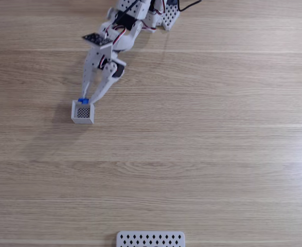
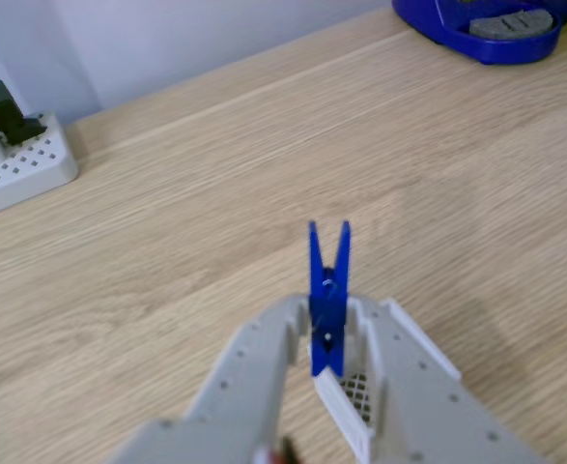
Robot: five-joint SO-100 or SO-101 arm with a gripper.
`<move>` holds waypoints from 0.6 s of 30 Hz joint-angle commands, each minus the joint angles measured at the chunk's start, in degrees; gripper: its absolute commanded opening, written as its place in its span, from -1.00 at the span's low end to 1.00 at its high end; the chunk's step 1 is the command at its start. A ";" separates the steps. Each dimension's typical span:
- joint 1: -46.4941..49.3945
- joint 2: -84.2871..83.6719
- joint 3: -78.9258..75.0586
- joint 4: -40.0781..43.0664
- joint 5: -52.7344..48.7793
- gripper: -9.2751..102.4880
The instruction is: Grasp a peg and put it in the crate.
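Note:
In the fixed view the small white crate [image 1: 83, 112] with a dark mesh bottom sits on the wooden table, left of centre. The arm reaches down from the top edge, and my gripper [image 1: 88, 100] hangs at the crate's far rim. A bit of the blue peg [image 1: 83, 101] shows at its tips. In the other view the gripper [image 2: 328, 324] is shut on the peg [image 2: 328, 280]. The peg stands upright between the pale fingers [image 2: 264, 358], its forked end pointing away. The crate [image 2: 346, 411] lies directly below the fingertips, partly hidden by them.
A white perforated panel [image 1: 151, 240] lies at the table's near edge in the fixed view. The other view shows another white perforated block [image 2: 22, 164] with a dark part at far left, and a blue object [image 2: 476, 24] at the top right. Bare wood surrounds the crate.

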 commanded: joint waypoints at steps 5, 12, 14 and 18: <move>1.05 -4.48 -10.46 -2.11 0.53 -0.85; 3.60 -8.09 -12.22 -2.02 0.44 -0.85; 4.13 -8.79 -12.48 -1.93 0.70 -0.85; 4.13 -9.23 -12.57 -2.02 0.70 -0.85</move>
